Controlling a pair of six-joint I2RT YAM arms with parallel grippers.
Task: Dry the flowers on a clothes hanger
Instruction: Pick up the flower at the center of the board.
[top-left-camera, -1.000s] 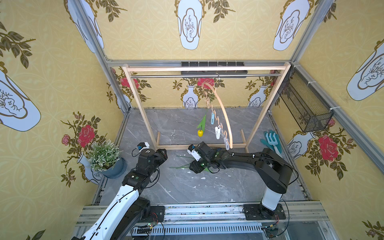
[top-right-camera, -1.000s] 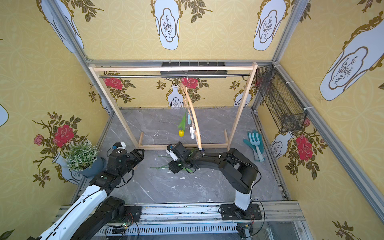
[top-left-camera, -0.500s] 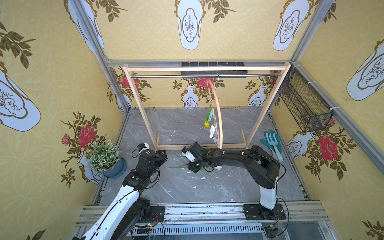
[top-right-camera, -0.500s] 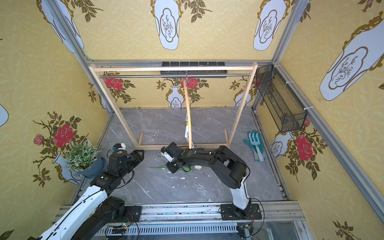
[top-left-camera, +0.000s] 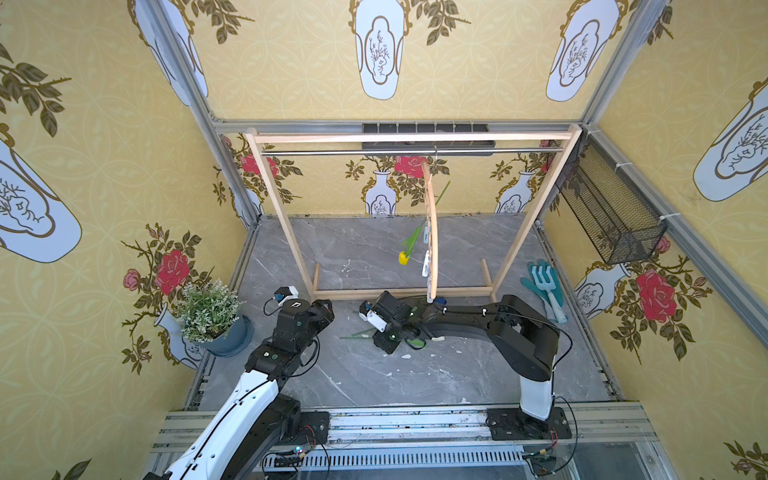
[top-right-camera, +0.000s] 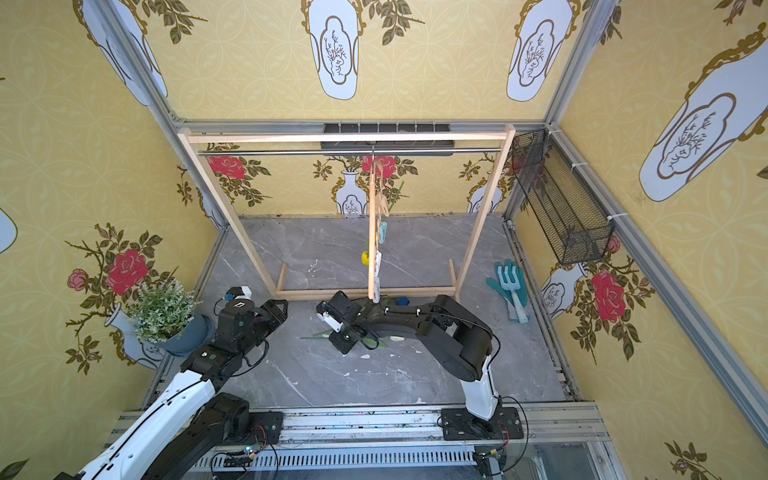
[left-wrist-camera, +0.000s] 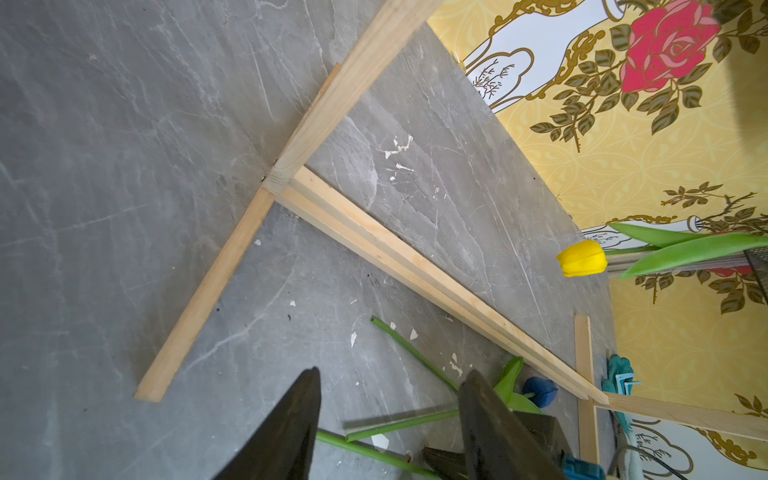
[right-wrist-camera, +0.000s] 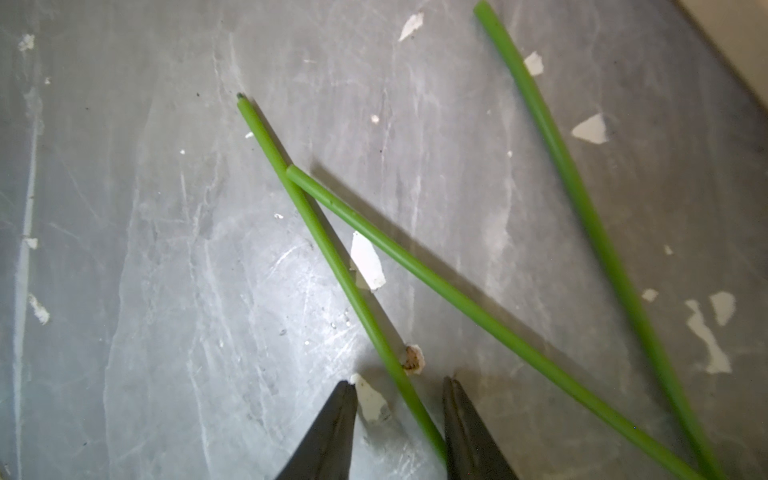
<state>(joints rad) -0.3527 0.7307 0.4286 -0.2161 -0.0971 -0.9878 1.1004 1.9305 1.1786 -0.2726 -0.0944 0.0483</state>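
The clothes hanger (top-left-camera: 433, 216) has swung edge-on — right tool (right-wrist-camera: 399, 380) apart astride a stem (right-wrist-camera: 350, 286), left tool (left-wrist-camera: 391, 371) apart, empty.

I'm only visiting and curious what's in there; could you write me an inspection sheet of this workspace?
Surface: grey marbled floor, white flecks.
Job's things: clothes hanger hooked on the wooden rack, yellow tulip hanging head down from it; three stems on the floor.
Clutter: potted plant, garden gloves and fork.
Grippers: left gripper open, empty; right gripper open astride one stem.
Cables: black cables in loose loops.
Surroundings: wire basket, flowered yellow walls.
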